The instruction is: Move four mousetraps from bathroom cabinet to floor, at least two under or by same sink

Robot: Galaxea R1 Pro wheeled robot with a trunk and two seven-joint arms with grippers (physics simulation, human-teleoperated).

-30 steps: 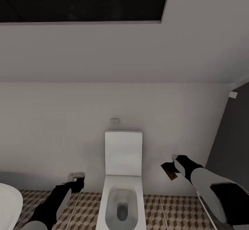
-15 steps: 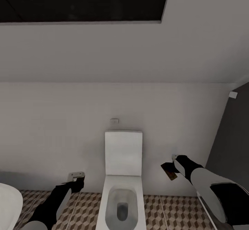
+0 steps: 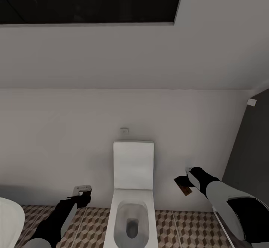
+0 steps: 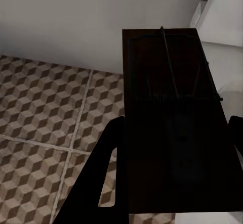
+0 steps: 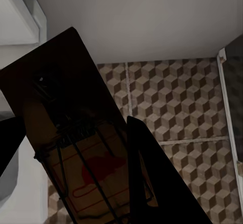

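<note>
Both grippers hold a mousetrap above the bathroom floor (image 3: 179,229). In the head view my left gripper (image 3: 83,192) is left of the toilet, shut on a mousetrap (image 3: 81,188) seen edge-on. The left wrist view shows that dark board (image 4: 172,107) with its wire parts, clamped between two black fingers (image 4: 106,173). Right of the toilet, my right gripper (image 3: 189,176) is shut on a second mousetrap (image 3: 182,185). That trap (image 5: 71,133) has a red mouse print in the right wrist view. The cabinet is out of view, but the sink is in view.
A white square-edged toilet (image 3: 132,188) with its lid up stands against the white wall between my arms. A white rounded sink (image 3: 9,218) shows at the lower left. A dark grey wall (image 3: 250,151) closes the right side. Cube-pattern tiles (image 4: 40,113) lie below both grippers.
Both arms and their traps hold still. The white sink at the lower left has slipped slightly lower in the picture.
</note>
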